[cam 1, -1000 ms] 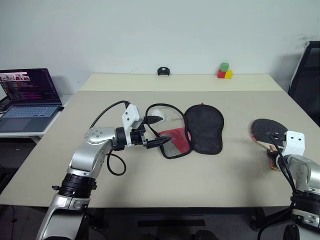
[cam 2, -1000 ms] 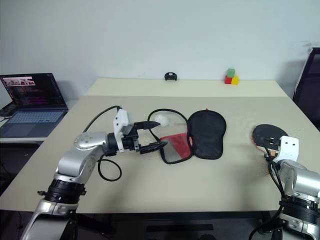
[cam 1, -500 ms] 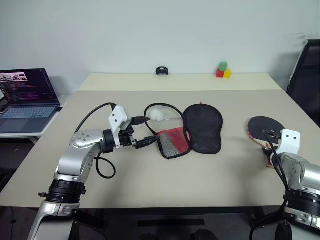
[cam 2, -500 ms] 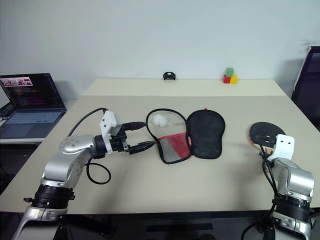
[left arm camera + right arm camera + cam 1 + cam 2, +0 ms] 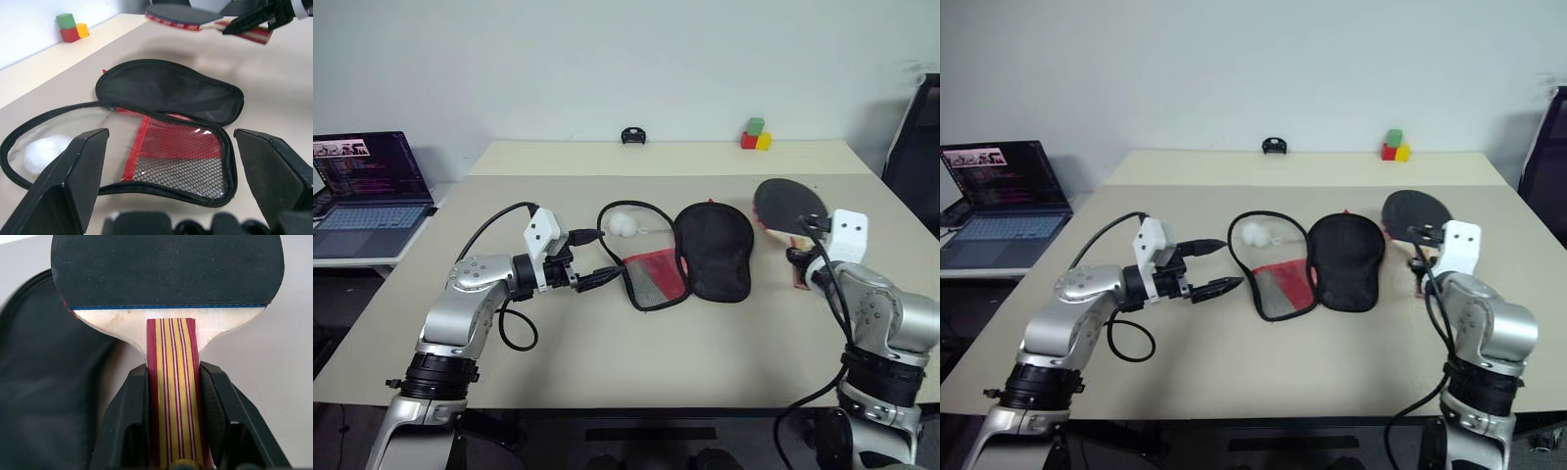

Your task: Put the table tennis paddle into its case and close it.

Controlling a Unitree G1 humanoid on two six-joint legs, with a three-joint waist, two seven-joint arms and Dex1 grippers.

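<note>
The table tennis paddle [image 5: 786, 204], black-faced with a red-striped wooden handle [image 5: 173, 382], hangs above the table to the right of the case. My right gripper [image 5: 173, 374] is shut on that handle, the face pointing away from me. The case [image 5: 713, 250] lies unzipped at the table's middle: a black flap [image 5: 171, 93] on the right, a red mesh-covered half [image 5: 651, 274] on the left and a white pom-pom [image 5: 625, 223] inside the zip loop. Just left of the case's near edge, my left gripper [image 5: 607, 257] is open, holding nothing.
An open laptop [image 5: 367, 186] sits on a side desk at the left. Coloured blocks [image 5: 754, 137] and a small black object [image 5: 632, 136] rest on the far table near the wall. A black chair [image 5: 915, 137] stands beyond the right edge.
My right gripper has lifted the paddle off the table's right side and carried it left, toward the case. My left gripper has drawn back slightly from the case's edge.
</note>
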